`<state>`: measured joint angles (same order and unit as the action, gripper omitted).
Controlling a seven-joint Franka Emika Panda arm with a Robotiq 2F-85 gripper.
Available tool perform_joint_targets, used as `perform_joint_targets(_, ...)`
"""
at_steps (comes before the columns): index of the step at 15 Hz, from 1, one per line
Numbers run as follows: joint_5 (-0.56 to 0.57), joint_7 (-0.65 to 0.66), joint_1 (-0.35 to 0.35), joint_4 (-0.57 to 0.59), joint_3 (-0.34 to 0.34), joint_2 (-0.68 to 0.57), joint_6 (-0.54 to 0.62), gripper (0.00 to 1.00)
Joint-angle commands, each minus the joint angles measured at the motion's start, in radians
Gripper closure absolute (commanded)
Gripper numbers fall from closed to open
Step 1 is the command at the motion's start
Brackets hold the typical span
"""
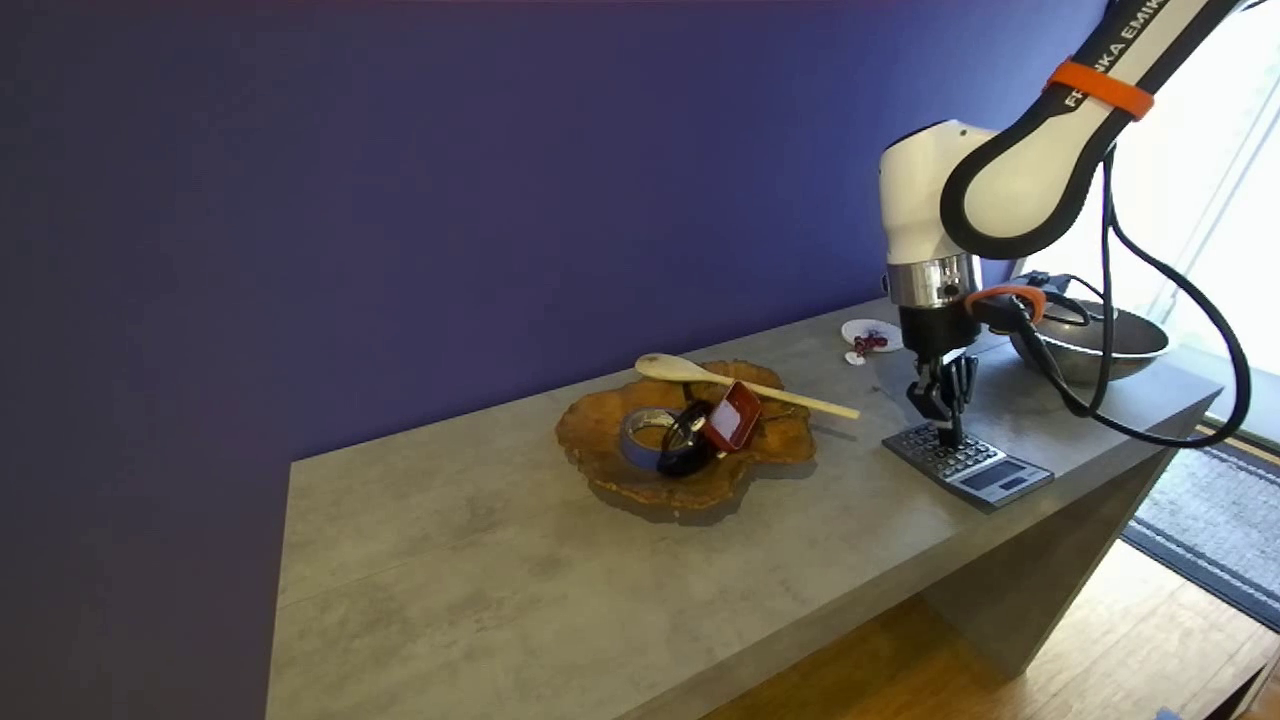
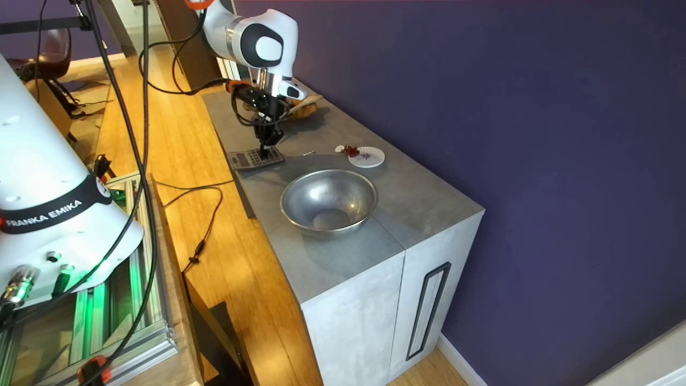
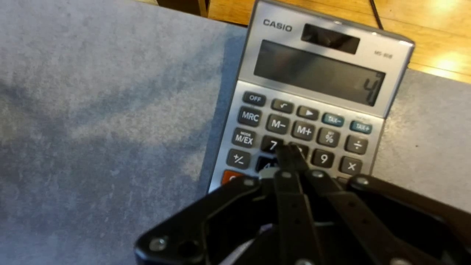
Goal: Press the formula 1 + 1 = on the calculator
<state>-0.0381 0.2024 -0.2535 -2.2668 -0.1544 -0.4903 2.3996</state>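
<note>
In an exterior view, we find a grey counter (image 1: 450, 560) bearing a wooden slab (image 1: 590, 425). On the slab rest a roll of tape (image 1: 633, 446), a small red box (image 1: 735, 412) and a wooden spoon (image 1: 750, 385) whose handle overhangs. The calculator (image 1: 968, 462) lies flat at the counter's front edge; the gripper (image 1: 950, 438) points down over it.

In an exterior view, we note a metal bowl (image 2: 300, 201) near the calculator, a small white dish (image 2: 372, 161) toward the wall (image 2: 482, 123), and a red item (image 2: 352, 151) at the dish's rim. The arm (image 2: 262, 45) hides part of the slab.

In the wrist view, we observe the fingers (image 3: 284, 158) drawn fully together, holding nothing and blocking the lower keys (image 3: 323, 158); whether they touch a key, we cannot tell. The calculator has a silver face marked CASIO, dark grey keys, two blue-green TAX keys (image 3: 333, 119), an orange key (image 3: 231, 176) partly covered, and a 4 at the right of its display (image 3: 318, 73).
</note>
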Motion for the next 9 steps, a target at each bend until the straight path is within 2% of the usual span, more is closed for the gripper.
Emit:
perform_joint_targets(1,-0.007,0.002,-0.002,0.005,0.0,-0.01,0.016,1.0)
perform_joint_targets(9,0.0,0.009,-0.002,-0.061,0.0,0.089,0.026,1.0)
